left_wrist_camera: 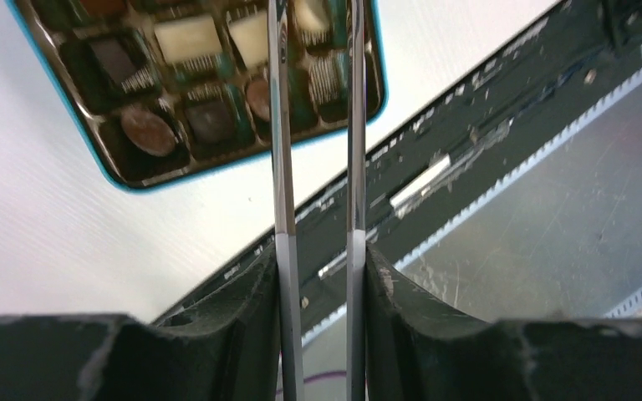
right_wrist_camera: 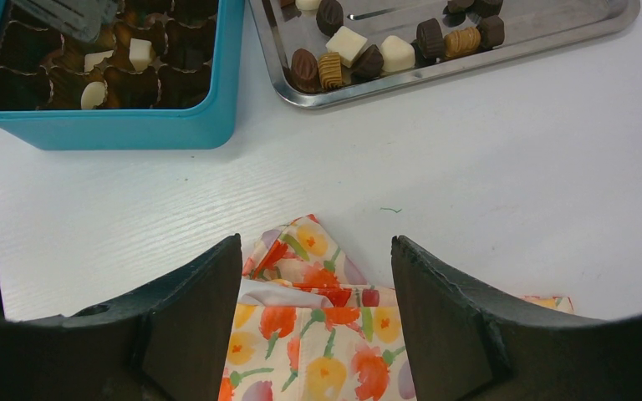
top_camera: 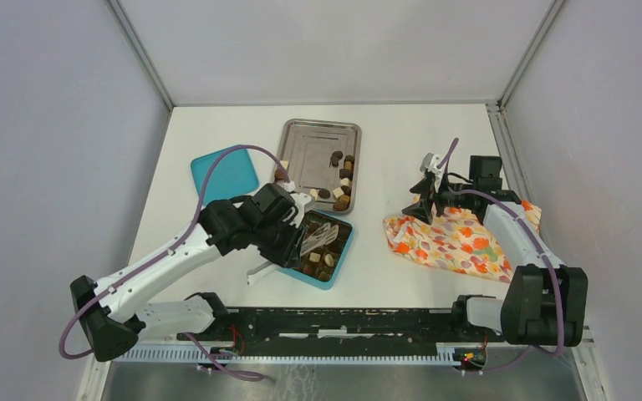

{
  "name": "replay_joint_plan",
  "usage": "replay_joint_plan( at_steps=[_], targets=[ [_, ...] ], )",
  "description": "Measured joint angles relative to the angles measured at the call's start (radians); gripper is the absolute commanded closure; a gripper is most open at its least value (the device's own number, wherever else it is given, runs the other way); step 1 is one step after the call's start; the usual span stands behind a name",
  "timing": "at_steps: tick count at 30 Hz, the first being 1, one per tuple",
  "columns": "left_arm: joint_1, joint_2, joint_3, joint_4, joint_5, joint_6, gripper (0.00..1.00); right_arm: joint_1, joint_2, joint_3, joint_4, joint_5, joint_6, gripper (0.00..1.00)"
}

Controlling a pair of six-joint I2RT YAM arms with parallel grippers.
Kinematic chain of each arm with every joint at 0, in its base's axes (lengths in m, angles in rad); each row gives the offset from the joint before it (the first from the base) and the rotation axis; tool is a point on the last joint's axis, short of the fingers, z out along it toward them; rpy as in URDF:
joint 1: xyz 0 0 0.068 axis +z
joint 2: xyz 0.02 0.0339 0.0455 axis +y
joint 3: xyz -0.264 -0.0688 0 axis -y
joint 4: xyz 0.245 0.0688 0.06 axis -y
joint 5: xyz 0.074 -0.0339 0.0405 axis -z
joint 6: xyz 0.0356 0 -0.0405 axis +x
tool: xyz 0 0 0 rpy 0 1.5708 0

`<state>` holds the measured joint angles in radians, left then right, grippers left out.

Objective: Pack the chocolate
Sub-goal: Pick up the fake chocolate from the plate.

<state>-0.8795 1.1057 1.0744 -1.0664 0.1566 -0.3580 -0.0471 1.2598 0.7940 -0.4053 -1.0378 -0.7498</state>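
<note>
My left gripper (left_wrist_camera: 320,271) clamps the tongs (left_wrist_camera: 282,125) over the box (right_wrist_camera: 134,129) near the desk's (right_wrist_camera: 468,167) front edge; I'd lower squarely into one free cell.

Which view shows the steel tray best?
Top external: the tray shows nearly whole, with chocolates along its right side. Right wrist catches only the near part, close up; left wrist misses it.
</note>
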Motion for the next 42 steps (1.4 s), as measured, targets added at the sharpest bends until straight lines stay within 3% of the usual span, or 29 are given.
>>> replay_joint_plan(
  at_steps=[7, 14, 23, 30, 42],
  targets=[
    [0.025, 0.036, 0.078, 0.142, -0.08, 0.002, 0.59, 0.0, 0.0, 0.0, 0.0, 0.0, 0.0, 0.28],
    [0.139, 0.264, 0.209, 0.269, -0.112, 0.06, 0.6, 0.0, 0.0, 0.0, 0.0, 0.0, 0.0, 0.28],
    [0.245, 0.604, 0.476, 0.268, -0.188, 0.182, 0.59, 0.001, 0.0, 0.0, -0.001, 0.001, -0.006, 0.28],
    [0.274, 0.787, 0.6, 0.234, -0.208, 0.221, 0.58, 0.002, 0.0, 0.0, -0.005, 0.003, -0.011, 0.28],
    [0.284, 0.895, 0.668, 0.182, -0.214, 0.228, 0.54, 0.002, 0.0, 0.0, -0.009, 0.003, -0.016, 0.28]
  ],
)
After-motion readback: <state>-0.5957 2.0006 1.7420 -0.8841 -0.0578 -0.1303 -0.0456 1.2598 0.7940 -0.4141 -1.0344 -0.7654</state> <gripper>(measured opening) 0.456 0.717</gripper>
